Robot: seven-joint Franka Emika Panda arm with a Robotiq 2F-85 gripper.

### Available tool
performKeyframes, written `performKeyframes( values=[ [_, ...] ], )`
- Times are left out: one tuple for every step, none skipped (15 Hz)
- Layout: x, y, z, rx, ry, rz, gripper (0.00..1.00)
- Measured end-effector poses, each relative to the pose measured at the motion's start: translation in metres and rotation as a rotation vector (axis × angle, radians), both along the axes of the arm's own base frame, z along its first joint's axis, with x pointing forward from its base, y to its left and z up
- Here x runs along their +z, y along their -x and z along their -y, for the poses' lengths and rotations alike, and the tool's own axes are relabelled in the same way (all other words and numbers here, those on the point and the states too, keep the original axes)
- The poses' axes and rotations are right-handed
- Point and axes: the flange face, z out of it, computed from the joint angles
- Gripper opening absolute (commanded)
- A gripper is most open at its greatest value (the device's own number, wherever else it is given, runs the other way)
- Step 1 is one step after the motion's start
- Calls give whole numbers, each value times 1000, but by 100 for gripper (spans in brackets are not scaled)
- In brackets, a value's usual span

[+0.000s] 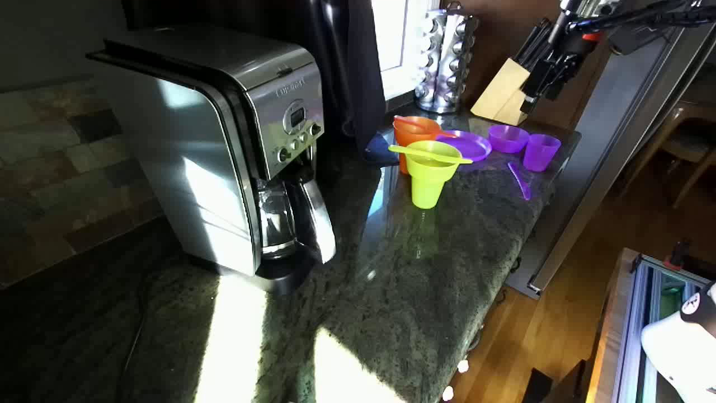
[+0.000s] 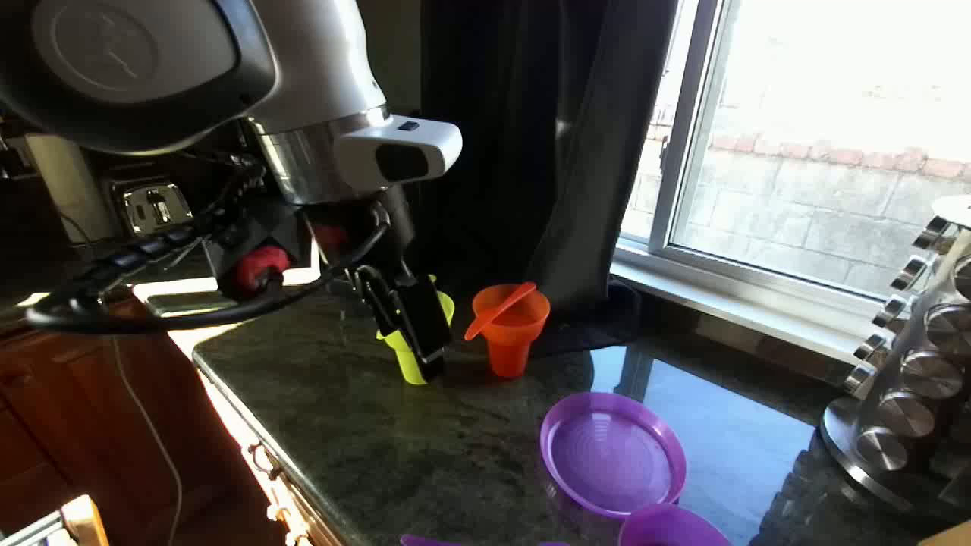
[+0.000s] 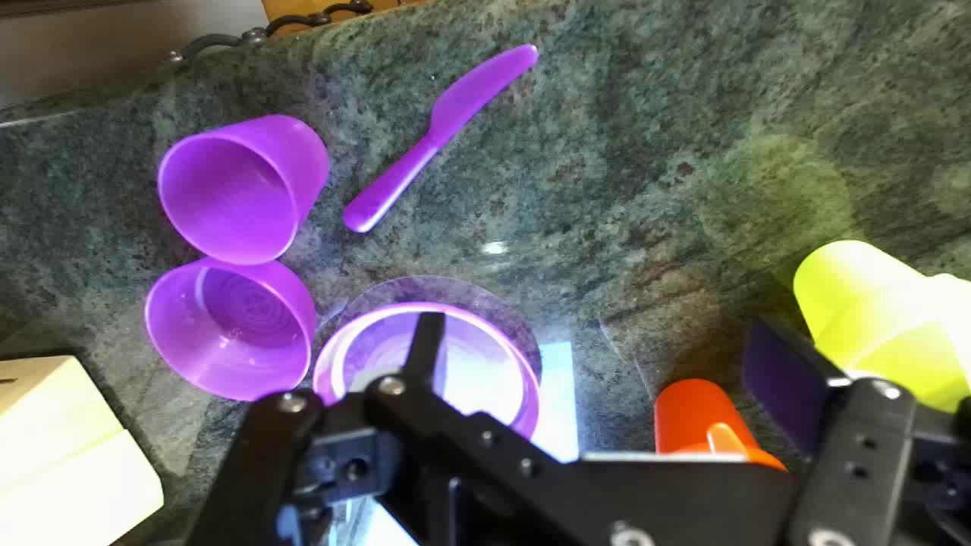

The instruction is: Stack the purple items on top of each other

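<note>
- Coffee maker [image 1: 224, 162], well apart from the claw [image 3: 603, 364]: blurred brand lettering [image 1: 291, 87] across its upper front, reading as "Cuisinart".
- Display [image 1: 297, 116] on it, below the lettering: too small to read.
- Arm [image 2: 318, 68], in an exterior view, above the claw: a round emblem [image 2: 97, 44] with a faint mark inside.
- Arm again, in an exterior view, well below the claw: a round black-and-white sign [image 1: 692, 304], its detail too small to tell.

Pincer [image 3: 603, 364] spread wide, purple knife [image 3: 434, 139], purple cup [image 3: 246, 189], purple bowl [image 3: 227, 341], purple plate [image 3: 479, 360]
</note>
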Motion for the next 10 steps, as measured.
performKeyframes(
  values=[
    [0,0,0,0,0,0,100],
    [0,0,0,0,0,0,100],
    [0,0,0,0,0,0,100],
    [0,0,0,0,0,0,100],
    [0,0,0,0,0,0,100],
    [0,0,0,0,0,0,100],
    [0,0,0,0,0,0,100],
    [-1,0,1,-11,-2,-3,100],
    [-3,0,4,-40,-7,-6,100],
    [-6,0,10,-73,-13,-13,100]
  ],
)
